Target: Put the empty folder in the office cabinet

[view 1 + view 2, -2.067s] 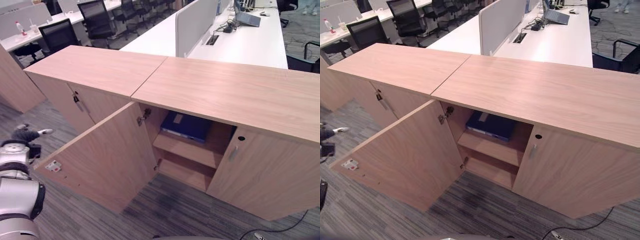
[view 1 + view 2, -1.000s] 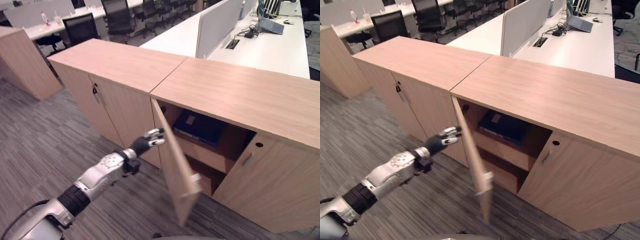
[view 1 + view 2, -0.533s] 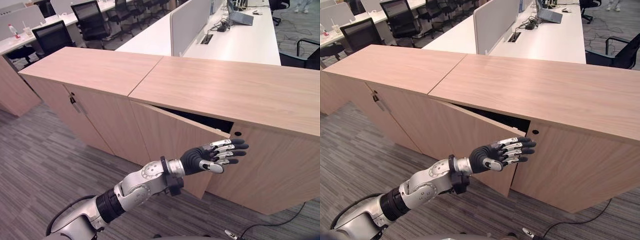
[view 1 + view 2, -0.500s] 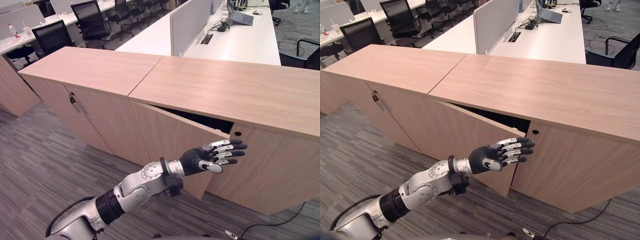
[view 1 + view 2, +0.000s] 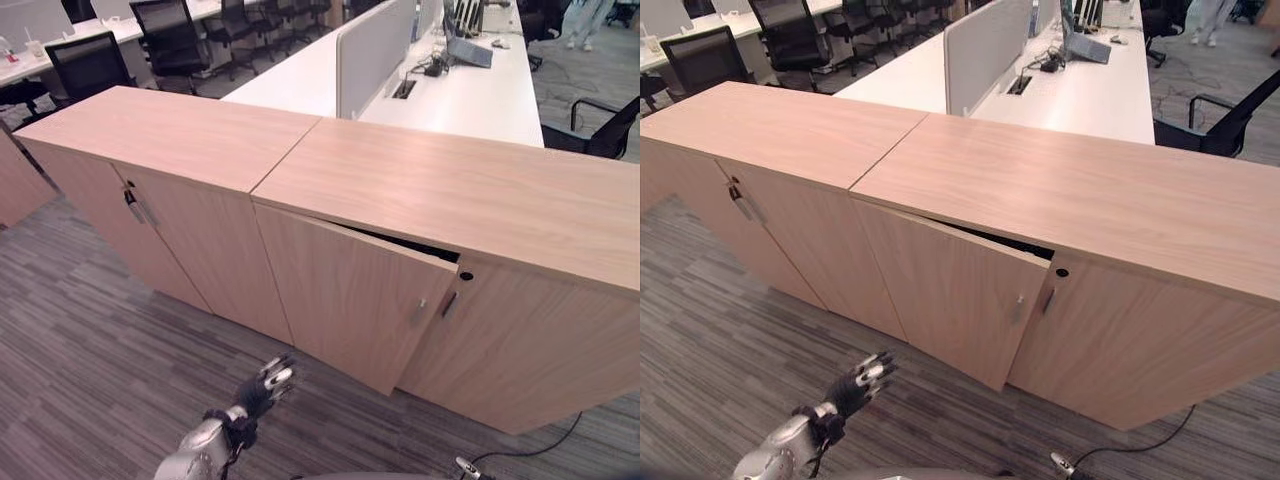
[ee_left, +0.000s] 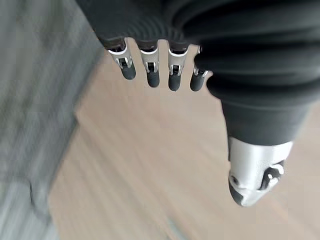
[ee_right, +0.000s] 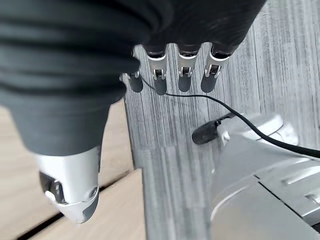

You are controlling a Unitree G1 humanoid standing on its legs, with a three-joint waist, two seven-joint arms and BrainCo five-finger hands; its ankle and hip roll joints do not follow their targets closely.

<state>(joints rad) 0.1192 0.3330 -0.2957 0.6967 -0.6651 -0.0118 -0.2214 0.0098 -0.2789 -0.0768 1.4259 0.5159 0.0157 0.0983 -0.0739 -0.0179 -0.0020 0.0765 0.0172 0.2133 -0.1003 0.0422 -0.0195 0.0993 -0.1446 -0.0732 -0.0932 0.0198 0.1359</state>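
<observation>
My left hand (image 5: 262, 385) hangs low, fingers straight and empty, well clear of the cabinet door (image 5: 350, 300). That door stands just ajar, so the folder, presumably inside the office cabinet (image 5: 450, 200), is hidden. My right hand (image 7: 170, 70) hangs relaxed, holding nothing.

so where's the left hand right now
The left hand is low in the left eye view, open above the carpet, apart from the almost closed cabinet door.

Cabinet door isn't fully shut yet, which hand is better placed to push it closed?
Left, probably. The left hand hangs open, low in front of the ajar cabinet door. The right hand faces the carpet at the robot's side.
</observation>
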